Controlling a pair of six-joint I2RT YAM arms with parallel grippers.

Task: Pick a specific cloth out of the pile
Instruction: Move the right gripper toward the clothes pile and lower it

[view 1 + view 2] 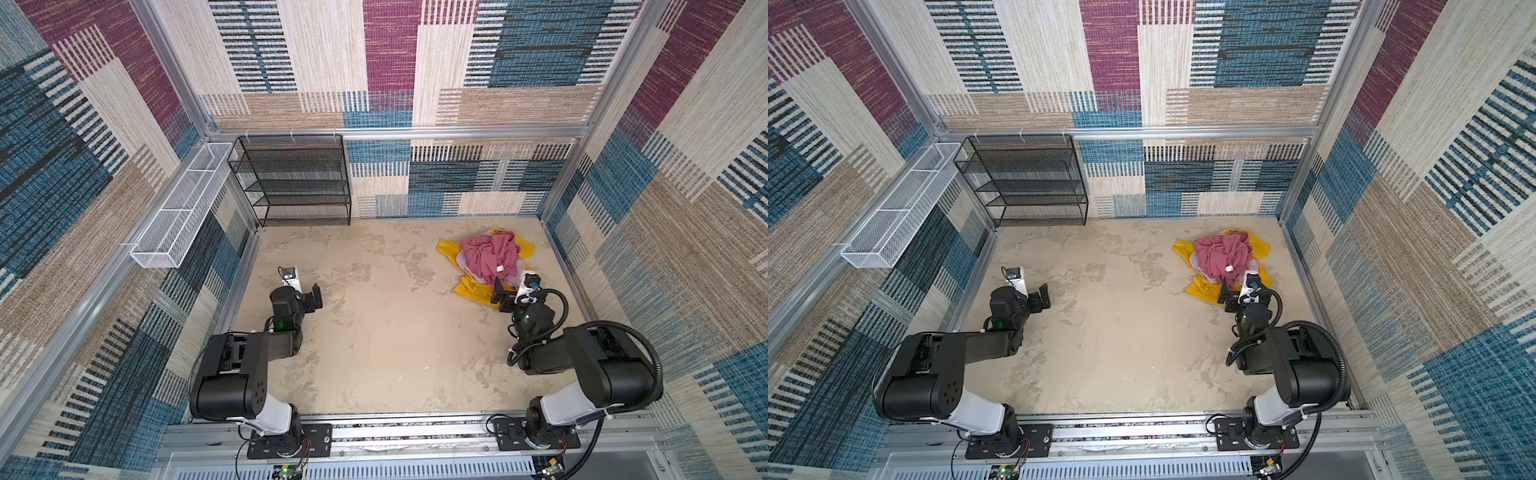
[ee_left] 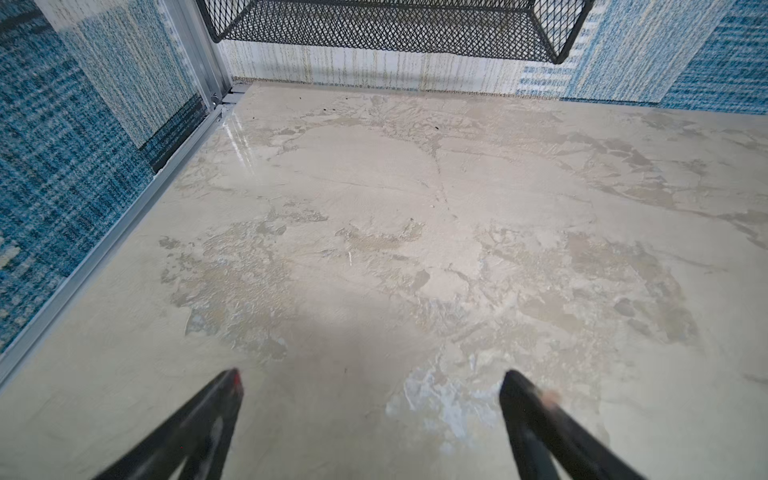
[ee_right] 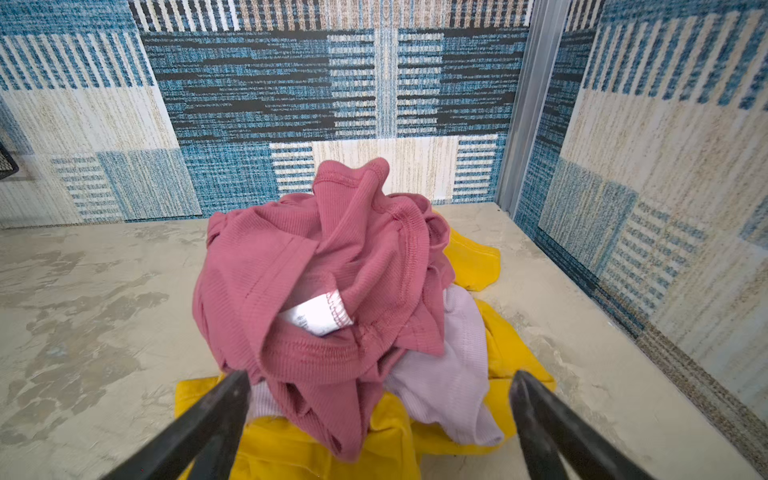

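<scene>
1. The pile [image 1: 490, 259] is a soft, crumpled mound near the far right corner of the desk [image 1: 374, 340].
2. The cloth [image 3: 291, 451], a smooth mustard-yellow fabric, lies at the bottom. Its flat edges show from under the heap on several sides.
3. A ribbed rose-red garment [image 3: 316, 249] is bunched on top, with stitched hems and a white label [image 3: 316, 318]. A finely ribbed pale lilac garment [image 3: 453, 374] is tucked beneath it.
4. The right gripper [image 3: 380, 374] hovers at the pile's near side. Its 2 dark tapered fingers [image 3: 199, 424] are spread wide and pinch nothing.
5. The left gripper [image 2: 372, 372] is also spread, above bare, mottled, plaster-like surface near the desk's left edge.
6. A black wire-mesh rack [image 1: 291, 178] stands at the far left corner. A long white mesh trough [image 1: 174, 224] hangs on the left wall.
</scene>
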